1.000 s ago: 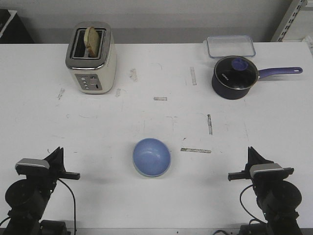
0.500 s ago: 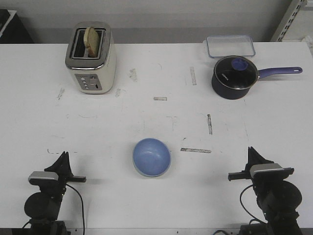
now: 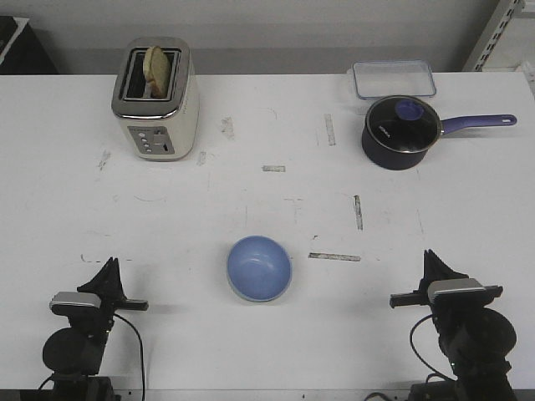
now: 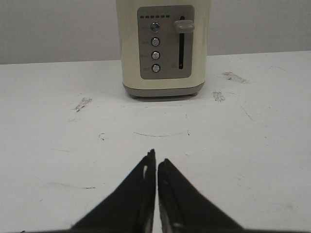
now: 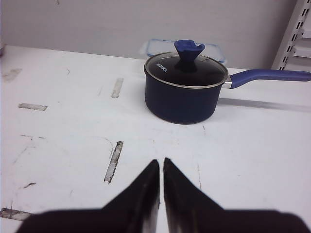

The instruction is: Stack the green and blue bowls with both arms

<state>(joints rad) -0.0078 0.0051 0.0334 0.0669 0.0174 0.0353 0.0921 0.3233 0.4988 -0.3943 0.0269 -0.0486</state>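
Note:
The blue bowl sits upright on the white table at the front middle, between my two arms. No separate green bowl shows. A pale edge lies under the blue bowl's near side, and I cannot tell what it is. My left gripper is at the front left, shut and empty, its tips together in the left wrist view. My right gripper is at the front right, shut and empty, also in the right wrist view. Both are well apart from the bowl.
A cream toaster with a bread slice stands at the back left, facing my left wrist camera. A dark lidded saucepan and a clear lidded box stand at the back right. The saucepan also shows in the right wrist view.
My left arm has drawn back and settled lower, its gripper a little further right than a second ago. The right arm and the blue bowl have not moved.

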